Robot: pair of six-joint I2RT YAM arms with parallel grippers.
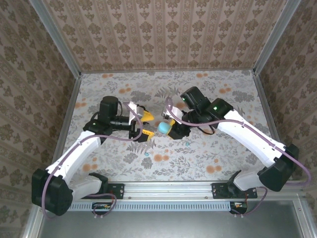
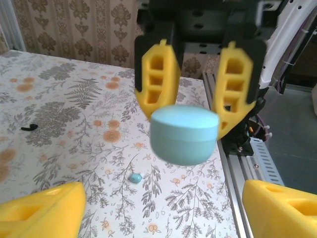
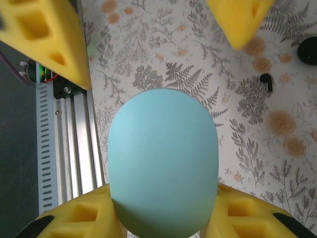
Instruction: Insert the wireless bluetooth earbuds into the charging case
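Left wrist view: right jaws clamp the charging case (image 2: pixel 184 134); left jaws wide, empty. We judge it light, slippery: grip the flanks.

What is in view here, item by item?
case: one, teal, held off the table in the right gripper
earbud: one seen, black, lying on the table
disc: one, black, on the table near the earbud
small bits: two, teal, on the table, nearer the arm bases than the case
table: one, floral cloth
left gripper: yellow fingers, open, facing the case
right gripper: yellow fingers, shut on the case
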